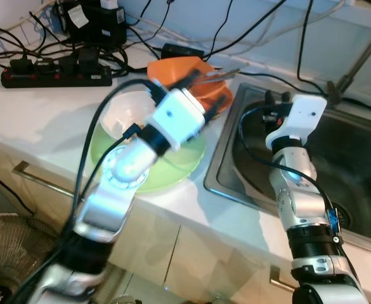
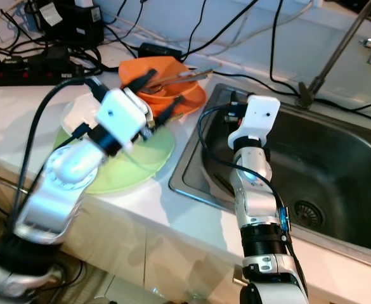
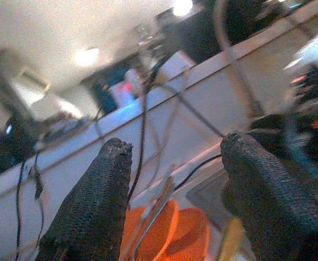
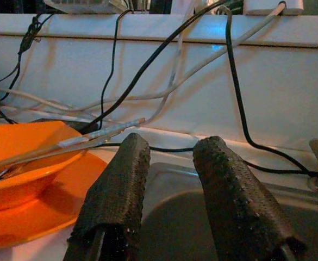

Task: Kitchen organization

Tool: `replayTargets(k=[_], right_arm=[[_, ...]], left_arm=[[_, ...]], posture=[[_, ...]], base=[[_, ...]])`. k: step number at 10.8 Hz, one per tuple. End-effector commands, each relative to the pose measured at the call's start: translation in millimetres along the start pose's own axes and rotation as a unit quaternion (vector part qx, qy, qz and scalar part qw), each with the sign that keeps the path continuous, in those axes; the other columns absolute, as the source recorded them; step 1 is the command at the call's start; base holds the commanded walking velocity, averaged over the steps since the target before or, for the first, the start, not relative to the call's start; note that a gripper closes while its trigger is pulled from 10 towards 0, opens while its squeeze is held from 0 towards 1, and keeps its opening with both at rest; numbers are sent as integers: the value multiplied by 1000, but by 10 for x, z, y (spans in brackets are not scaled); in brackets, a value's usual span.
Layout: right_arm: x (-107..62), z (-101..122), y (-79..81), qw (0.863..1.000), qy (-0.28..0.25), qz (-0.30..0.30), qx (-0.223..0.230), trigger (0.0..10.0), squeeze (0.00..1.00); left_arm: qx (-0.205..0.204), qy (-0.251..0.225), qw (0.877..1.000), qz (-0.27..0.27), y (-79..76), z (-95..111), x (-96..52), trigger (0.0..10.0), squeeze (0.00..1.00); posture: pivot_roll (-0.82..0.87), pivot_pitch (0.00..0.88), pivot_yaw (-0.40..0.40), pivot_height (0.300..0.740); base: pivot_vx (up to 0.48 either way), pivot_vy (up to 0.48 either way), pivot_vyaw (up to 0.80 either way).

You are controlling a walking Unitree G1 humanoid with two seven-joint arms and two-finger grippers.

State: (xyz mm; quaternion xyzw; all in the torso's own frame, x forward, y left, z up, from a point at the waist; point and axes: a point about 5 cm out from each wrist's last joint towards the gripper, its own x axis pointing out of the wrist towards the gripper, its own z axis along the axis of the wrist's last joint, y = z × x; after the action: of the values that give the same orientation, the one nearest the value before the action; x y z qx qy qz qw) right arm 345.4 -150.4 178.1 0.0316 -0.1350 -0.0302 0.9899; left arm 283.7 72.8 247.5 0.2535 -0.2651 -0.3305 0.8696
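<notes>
An orange bowl (image 1: pixel 184 68) with metal chopsticks (image 1: pixel 220 74) across it sits on an orange plate (image 4: pixel 33 217) at the back of the counter, beside the sink. My left gripper (image 1: pixel 205 92) hovers just above the bowl's near rim, open, with nothing between its fingers (image 3: pixel 101 196). Under that arm lie a green plate (image 1: pixel 172 170) and a white bowl (image 1: pixel 123 113). My right gripper (image 1: pixel 274 104) is held over the sink's left edge, open and empty, pointing toward the back wall; its fingers (image 4: pixel 118 190) stand beside the orange bowl (image 4: pixel 17 163).
The steel sink (image 1: pixel 356 152) takes up the right side, with a faucet stem (image 2: pixel 334 50) behind it. A black power strip (image 1: pixel 55 77) and many cables (image 1: pixel 248 28) run along the back of the white counter (image 1: pixel 39 126). Cabinet fronts drop below the counter edge.
</notes>
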Motion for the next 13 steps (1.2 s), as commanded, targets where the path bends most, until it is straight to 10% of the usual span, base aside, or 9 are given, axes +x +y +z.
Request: replayTargets(k=[1,4,9,13], right_arm=[[1,-18,-14,1000,2,-1,1,10000,0],[10,-34,0,1000,5,4,1,10000,0],[26,-21,-7,1000,1,0,2,10000,0],[23,-1,-33,1000,-3,-7,2,10000,0]], left_arm=[[-1,3,999,-42,-97,45,-18,10000,0],[22,83,989,-121,-289,-144,-113,10000,0],[134,123,976,-117,-176,-167,277,10000,0],[130,131,971,-152,-279,-160,399,10000,0]], posture=[[43,32,-137,740],[45,22,-142,740],[36,29,-136,740],[26,33,-127,740]], base=[[0,0,0],[0,0,0],[0,0,0],[0,0,0]])
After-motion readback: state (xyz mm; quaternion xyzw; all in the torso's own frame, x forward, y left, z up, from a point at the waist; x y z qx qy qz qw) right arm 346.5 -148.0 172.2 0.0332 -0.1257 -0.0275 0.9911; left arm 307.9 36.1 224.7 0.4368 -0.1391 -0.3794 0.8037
